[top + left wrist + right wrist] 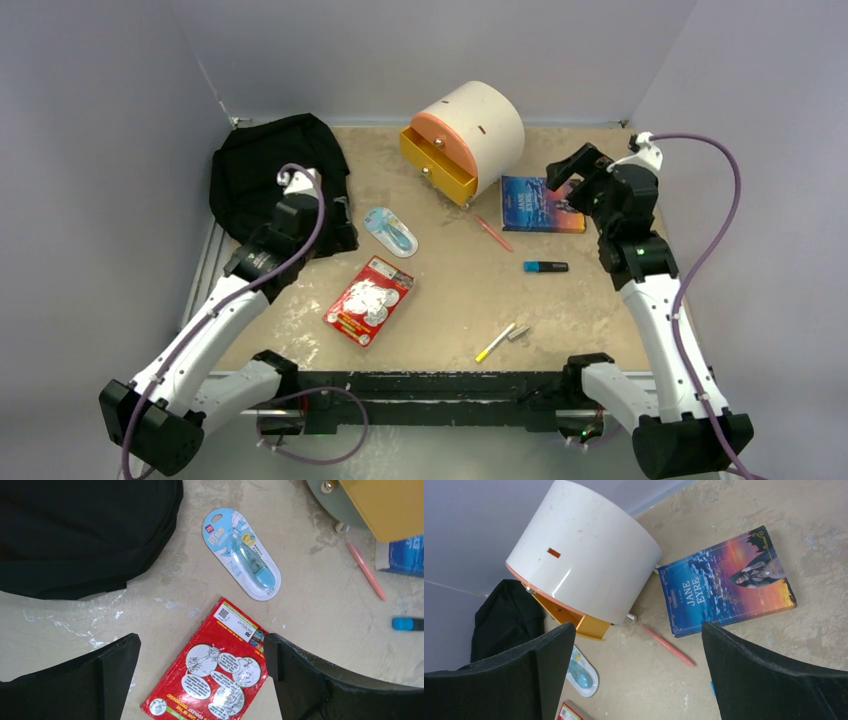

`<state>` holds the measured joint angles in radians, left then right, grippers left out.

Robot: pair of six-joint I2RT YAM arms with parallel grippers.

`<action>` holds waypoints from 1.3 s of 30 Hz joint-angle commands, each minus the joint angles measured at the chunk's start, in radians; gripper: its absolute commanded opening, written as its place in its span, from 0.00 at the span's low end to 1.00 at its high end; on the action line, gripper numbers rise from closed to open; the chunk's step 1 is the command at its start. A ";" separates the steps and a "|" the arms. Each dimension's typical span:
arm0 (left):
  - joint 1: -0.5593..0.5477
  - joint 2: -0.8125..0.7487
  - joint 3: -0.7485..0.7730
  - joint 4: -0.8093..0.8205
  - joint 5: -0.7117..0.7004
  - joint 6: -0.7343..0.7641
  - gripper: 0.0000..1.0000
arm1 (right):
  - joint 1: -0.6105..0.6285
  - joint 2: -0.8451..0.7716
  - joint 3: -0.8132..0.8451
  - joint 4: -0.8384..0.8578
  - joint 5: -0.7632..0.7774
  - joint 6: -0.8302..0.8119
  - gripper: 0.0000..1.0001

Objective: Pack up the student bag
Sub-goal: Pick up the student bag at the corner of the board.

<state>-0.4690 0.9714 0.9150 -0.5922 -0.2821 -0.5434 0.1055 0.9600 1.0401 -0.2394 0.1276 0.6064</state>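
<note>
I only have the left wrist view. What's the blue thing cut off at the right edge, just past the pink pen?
Observer: It's a book, Jane Eyre, lying flat beside the round drawer box.
Operator: Is the right claw holding anything?
Observer: No, the right claw is open and empty, hovering near that book.
Operator: Anything toward the near edge that I'm missing?
Observer: A yellow pen with a small grey piece beside it.

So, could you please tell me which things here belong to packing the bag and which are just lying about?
Job, likely: bag, book, pink pen, highlighter, correction tape, red packet, yellow pen.
Lying about: drawer box.
</note>
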 commanded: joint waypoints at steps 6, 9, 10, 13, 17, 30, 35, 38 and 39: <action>0.385 0.023 0.027 0.042 0.310 -0.120 0.95 | -0.003 0.001 -0.041 0.058 -0.049 0.038 0.99; 0.456 0.053 0.027 0.027 0.353 -0.197 0.95 | -0.003 0.019 -0.030 0.044 -0.068 0.056 0.99; 0.489 0.064 0.018 0.033 0.372 -0.222 0.95 | -0.003 0.022 -0.030 0.046 -0.081 0.061 0.99; 0.567 0.097 -0.028 0.064 0.430 -0.309 0.95 | -0.003 0.012 -0.061 0.078 -0.103 0.076 0.99; 0.627 0.128 -0.090 0.102 0.454 -0.413 0.96 | -0.004 -0.003 -0.075 0.070 -0.111 0.092 0.99; 0.648 0.154 -0.259 0.355 0.336 -0.654 0.98 | -0.002 -0.042 -0.111 0.074 -0.126 0.092 0.99; 0.651 0.238 -0.271 0.439 0.324 -0.706 0.98 | -0.004 -0.050 -0.116 0.072 -0.126 0.087 0.99; 0.654 0.301 -0.266 0.481 0.311 -0.717 0.98 | -0.003 -0.057 -0.120 0.072 -0.126 0.083 0.99; 0.655 0.323 -0.261 0.492 0.308 -0.720 0.98 | -0.003 -0.061 -0.122 0.072 -0.126 0.082 0.99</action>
<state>0.1741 1.2396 0.6544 -0.2161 0.0589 -1.2160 0.1055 0.9279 0.9249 -0.2043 0.0101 0.6895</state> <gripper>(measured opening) 0.976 0.987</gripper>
